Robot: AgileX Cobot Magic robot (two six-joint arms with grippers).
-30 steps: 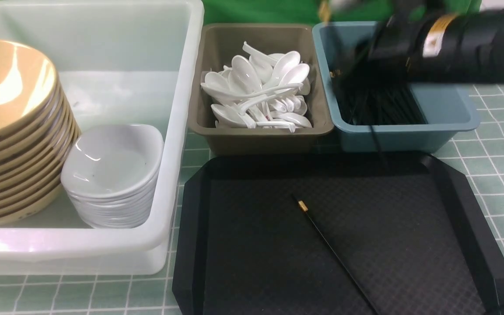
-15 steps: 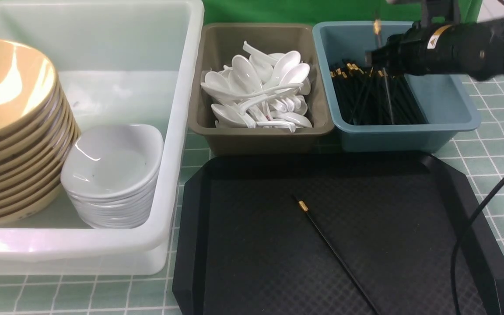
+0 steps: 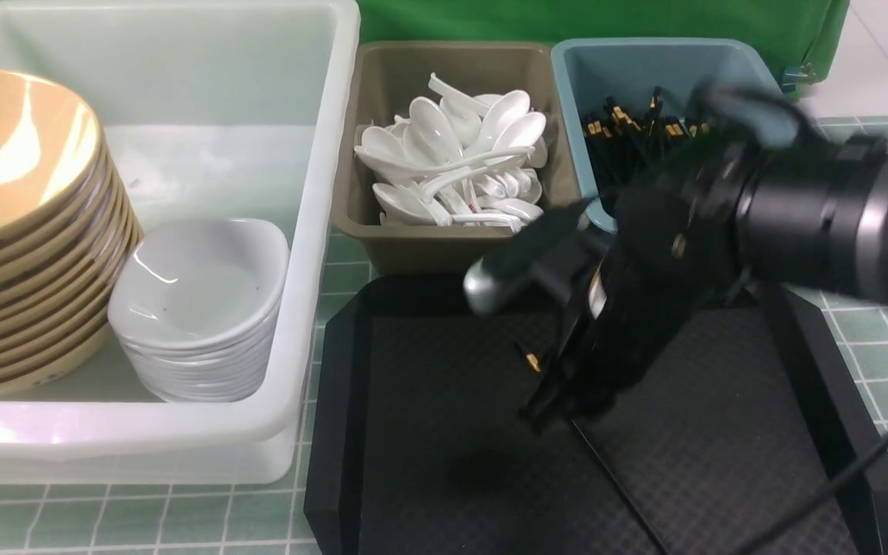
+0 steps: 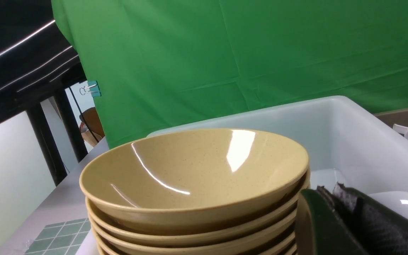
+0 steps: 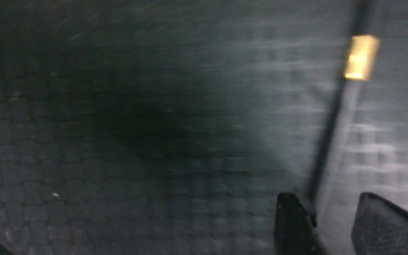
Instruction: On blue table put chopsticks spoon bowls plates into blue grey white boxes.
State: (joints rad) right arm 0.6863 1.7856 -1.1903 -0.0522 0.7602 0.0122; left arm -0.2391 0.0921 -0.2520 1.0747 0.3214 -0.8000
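Note:
One black chopstick [image 3: 613,478] with a gold band [image 3: 530,362] lies on the black tray [image 3: 428,462]. My right gripper [image 3: 552,405] hangs blurred just above it, pointing down. In the right wrist view the right gripper [image 5: 335,216] is open, and the chopstick [image 5: 326,141] runs up from between its fingers [image 5: 294,223]. Several chopsticks [image 3: 629,131] lie in the blue box [image 3: 644,46], and spoons [image 3: 459,162] fill the grey box [image 3: 452,58]. The white box [image 3: 321,231] holds stacked bowls [image 3: 12,216] and plates [image 3: 197,293]. My left gripper [image 4: 331,193] is shut and empty beside the bowls [image 4: 193,177].
The blue and grey boxes stand behind the tray, and the white box to its left, on the blue tiled table [image 3: 883,362]. A black cable [image 3: 860,470] crosses the tray's right corner. A green cloth [image 3: 490,19] hangs behind the boxes.
My right arm swung from above the blue box down to the tray, over the lone chopstick. Its jaws opened, and the chopstick it carried dropped into the blue box.

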